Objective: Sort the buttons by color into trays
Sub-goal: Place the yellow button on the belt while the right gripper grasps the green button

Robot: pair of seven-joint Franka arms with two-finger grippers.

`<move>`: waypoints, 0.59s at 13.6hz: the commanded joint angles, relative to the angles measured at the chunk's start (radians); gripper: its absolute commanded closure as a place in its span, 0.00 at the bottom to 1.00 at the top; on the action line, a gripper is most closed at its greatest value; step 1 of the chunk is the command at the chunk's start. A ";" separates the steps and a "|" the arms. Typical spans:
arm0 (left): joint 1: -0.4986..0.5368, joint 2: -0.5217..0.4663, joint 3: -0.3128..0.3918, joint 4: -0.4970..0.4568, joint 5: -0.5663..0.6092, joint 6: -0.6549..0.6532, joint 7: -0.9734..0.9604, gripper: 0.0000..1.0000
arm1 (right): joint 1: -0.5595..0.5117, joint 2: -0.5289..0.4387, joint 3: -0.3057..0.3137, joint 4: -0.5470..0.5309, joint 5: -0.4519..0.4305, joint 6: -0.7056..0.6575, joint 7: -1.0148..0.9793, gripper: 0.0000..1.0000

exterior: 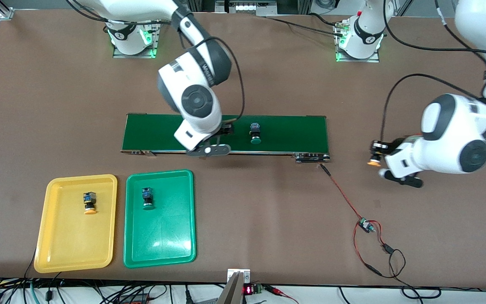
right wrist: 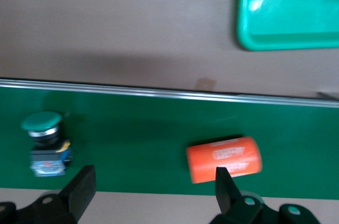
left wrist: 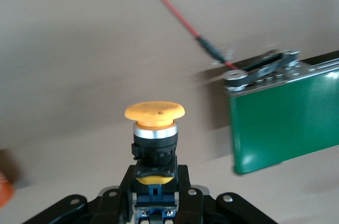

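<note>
My left gripper (left wrist: 155, 181) is shut on a yellow-capped button (left wrist: 154, 128) and holds it above the bare table (exterior: 268, 202), off the left arm's end of the belt; it also shows in the front view (exterior: 373, 160). My right gripper (right wrist: 153, 184) is open and empty over the belt's edge, between a green-capped button (right wrist: 45, 142) and an orange cylinder (right wrist: 224, 159). That green-capped button (exterior: 255, 133) lies on the belt. The yellow tray (exterior: 70, 240) holds one yellow-capped button (exterior: 90, 202). The green tray (exterior: 163, 236) holds one green-capped button (exterior: 147, 198).
The dark-green conveyor belt (exterior: 293, 135) runs across the table's middle. The right arm's hand (exterior: 203, 139) hides the orange cylinder in the front view. A red and black wire with a small board (exterior: 365, 226) trails from the belt's end toward the front camera.
</note>
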 commanded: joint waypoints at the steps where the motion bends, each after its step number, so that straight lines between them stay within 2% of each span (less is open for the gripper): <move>1: -0.027 -0.003 -0.069 -0.078 -0.014 0.089 -0.132 0.83 | 0.048 0.027 -0.010 -0.008 0.012 0.073 0.085 0.00; 4: -0.045 -0.006 -0.164 -0.123 -0.014 0.140 -0.267 0.82 | 0.068 0.066 -0.010 -0.008 0.015 0.137 0.088 0.00; 6: -0.047 -0.004 -0.182 -0.158 -0.020 0.172 -0.275 0.82 | 0.082 0.084 -0.010 -0.008 0.018 0.147 0.087 0.00; 8: -0.045 -0.011 -0.202 -0.248 -0.020 0.306 -0.304 0.79 | 0.088 0.087 -0.010 -0.008 0.035 0.147 0.087 0.00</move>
